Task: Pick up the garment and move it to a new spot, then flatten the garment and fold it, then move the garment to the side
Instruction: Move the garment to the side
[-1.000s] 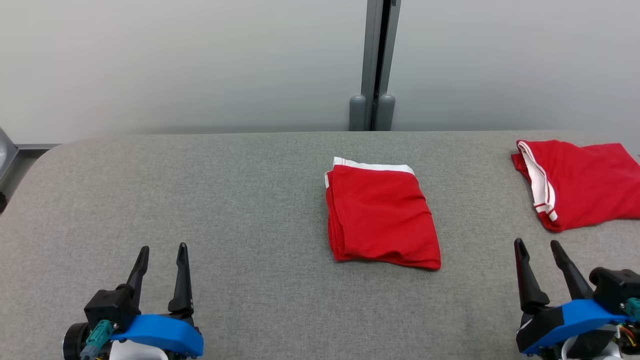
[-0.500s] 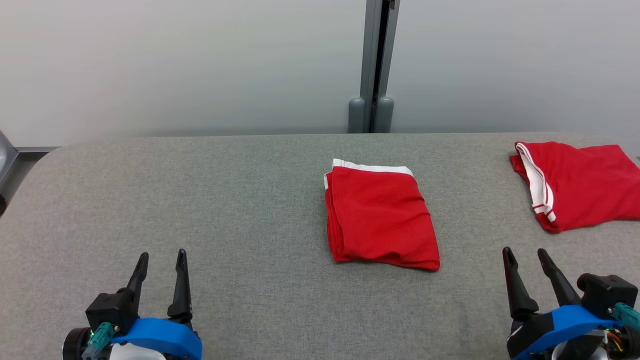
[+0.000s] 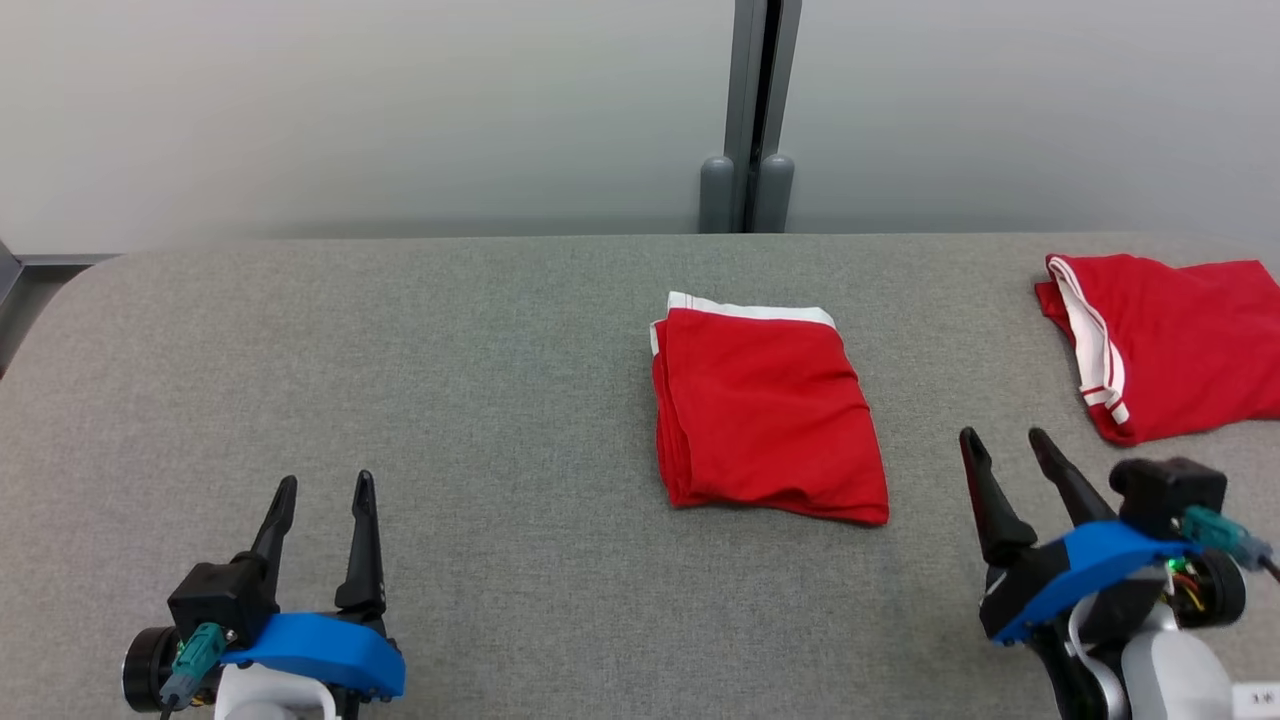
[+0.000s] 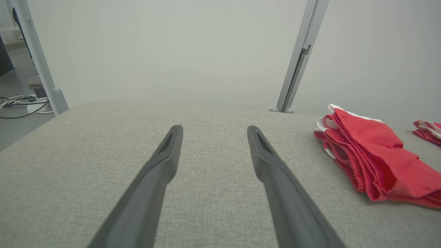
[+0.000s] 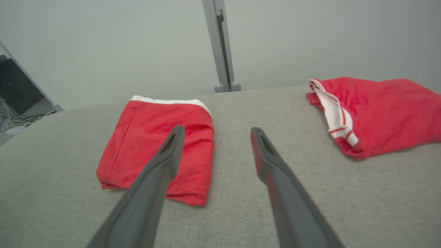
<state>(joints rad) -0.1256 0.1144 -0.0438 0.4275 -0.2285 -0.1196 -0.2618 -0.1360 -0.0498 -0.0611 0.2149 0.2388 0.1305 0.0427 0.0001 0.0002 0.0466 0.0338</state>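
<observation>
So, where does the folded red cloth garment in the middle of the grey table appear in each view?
Head view: the folded red cloth garment lies at centre, slightly right.
Left wrist view: the garment is at the right edge, middle height.
Right wrist view: the garment is left of centre.
Shared landmark: the grey vertical post stands behind the table in all three.

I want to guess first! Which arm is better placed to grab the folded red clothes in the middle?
The right. Its open right tool sits nearer the folded red garment, and its wrist view shows that garment just past its fingers. The left tool is farther off.
</observation>
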